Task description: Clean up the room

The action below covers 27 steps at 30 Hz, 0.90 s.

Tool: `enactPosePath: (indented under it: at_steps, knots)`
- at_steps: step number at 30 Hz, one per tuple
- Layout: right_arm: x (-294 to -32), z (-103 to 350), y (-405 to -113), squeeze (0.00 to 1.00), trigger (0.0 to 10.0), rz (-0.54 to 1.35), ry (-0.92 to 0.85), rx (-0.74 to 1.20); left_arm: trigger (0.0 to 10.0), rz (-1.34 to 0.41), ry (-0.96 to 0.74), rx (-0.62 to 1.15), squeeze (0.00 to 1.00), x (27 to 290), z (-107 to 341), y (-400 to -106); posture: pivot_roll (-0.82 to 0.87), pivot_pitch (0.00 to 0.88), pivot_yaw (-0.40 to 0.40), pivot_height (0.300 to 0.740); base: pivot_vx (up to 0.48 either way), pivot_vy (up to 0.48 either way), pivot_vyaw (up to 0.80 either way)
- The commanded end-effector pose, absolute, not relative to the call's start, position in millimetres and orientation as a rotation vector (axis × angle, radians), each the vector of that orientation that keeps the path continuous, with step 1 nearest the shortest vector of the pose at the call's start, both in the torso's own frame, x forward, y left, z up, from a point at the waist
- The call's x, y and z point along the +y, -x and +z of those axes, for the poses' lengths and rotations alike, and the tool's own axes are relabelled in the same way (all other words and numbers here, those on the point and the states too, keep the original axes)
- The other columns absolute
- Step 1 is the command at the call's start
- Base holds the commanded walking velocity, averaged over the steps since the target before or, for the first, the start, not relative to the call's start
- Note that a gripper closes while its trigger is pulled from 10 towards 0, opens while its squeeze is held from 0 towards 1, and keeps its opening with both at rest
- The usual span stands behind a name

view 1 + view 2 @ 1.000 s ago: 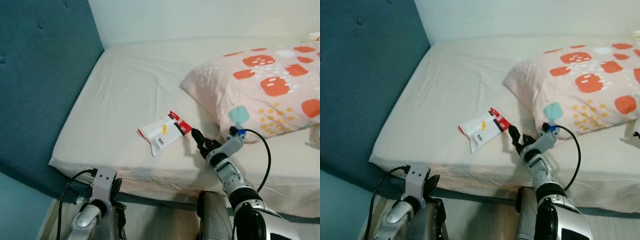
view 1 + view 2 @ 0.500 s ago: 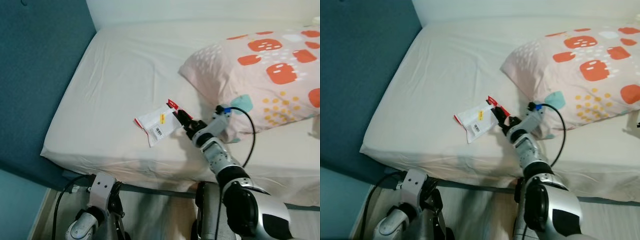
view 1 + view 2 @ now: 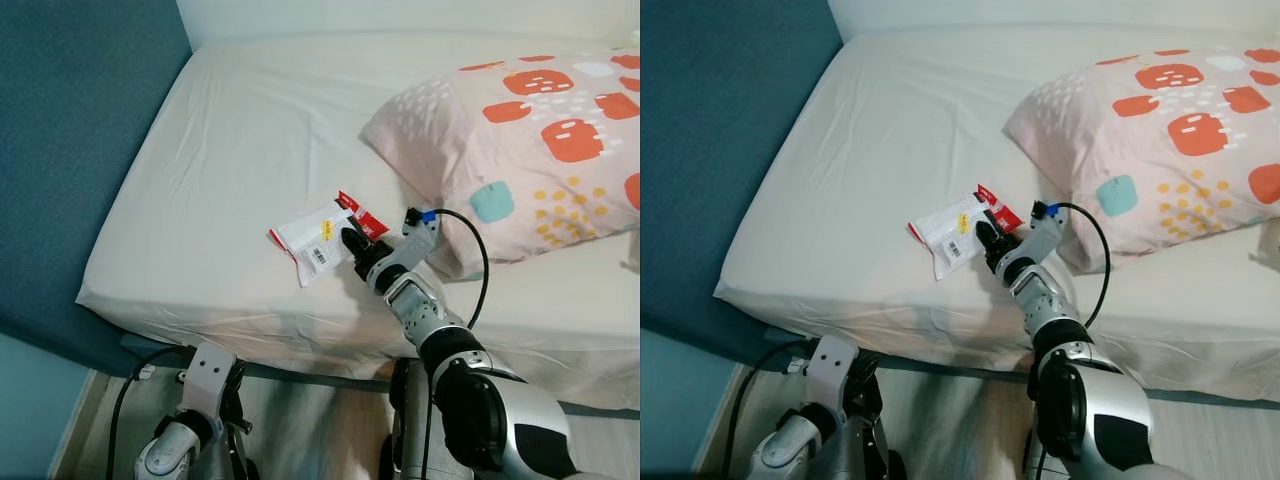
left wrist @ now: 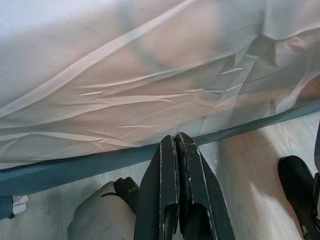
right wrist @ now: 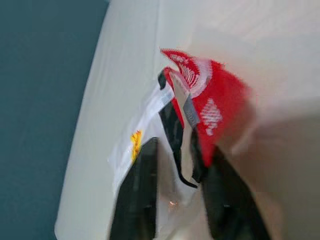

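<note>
A white snack packet (image 3: 318,238) with a red end (image 3: 365,222) lies flat on the bed sheet, left of the pillow. My right gripper (image 3: 351,243) reaches over the bed's near edge and rests on the packet's right part. In the right wrist view its two black fingers (image 5: 138,192) stand open on either side of the packet's red and black end (image 5: 210,107). My left arm hangs idle below the mattress edge, and its gripper (image 4: 175,142) is shut on nothing, pointing at the side of the bed.
A pink pillow (image 3: 520,140) with orange patches lies on the right of the bed (image 3: 250,120). A teal padded headboard (image 3: 70,150) rises along the left. Wood floor (image 3: 310,440) runs below the mattress edge.
My right gripper has moved left along the bed from beside the packet onto its red end. The camera has shifted slightly. The left arm stays hanging.
</note>
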State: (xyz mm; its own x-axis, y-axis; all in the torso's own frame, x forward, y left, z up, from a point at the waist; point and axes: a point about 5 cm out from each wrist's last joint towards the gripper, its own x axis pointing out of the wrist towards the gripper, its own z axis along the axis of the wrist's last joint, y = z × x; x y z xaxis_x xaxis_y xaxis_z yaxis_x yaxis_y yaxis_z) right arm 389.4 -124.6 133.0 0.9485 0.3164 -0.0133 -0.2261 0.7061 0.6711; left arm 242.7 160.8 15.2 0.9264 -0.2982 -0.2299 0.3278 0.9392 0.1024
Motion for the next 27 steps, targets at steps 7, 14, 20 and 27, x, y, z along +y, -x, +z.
enactPosePath:
  at_steps: [7,14,20,27]
  knots:
    - [-129.0,148.0,-392.8,0.00,0.0,0.364,-0.806,0.028,10.0,-0.313,-0.134,0.242,0.00,159.4,11.6,-243.4,0.07,0.303,0.016,0.500,0.000,0.000,0.00]
    - [-128.1,167.8,-397.2,0.00,0.0,0.444,-0.898,-0.063,10.0,-0.314,-0.132,0.224,0.00,155.2,16.5,-252.8,0.06,0.274,0.011,0.500,0.000,0.000,0.00]
    - [-97.7,188.7,-386.3,0.00,0.0,0.795,-0.908,-0.178,10.0,-0.293,-0.094,0.152,0.00,146.4,36.3,-285.6,0.02,0.178,0.008,0.500,0.000,0.000,0.00]
    - [-81.6,154.9,-350.4,0.00,0.0,0.945,-0.778,-0.124,10.0,-0.256,0.002,0.078,0.00,141.1,60.3,-312.0,-0.01,0.120,0.011,0.500,0.000,0.000,0.00]
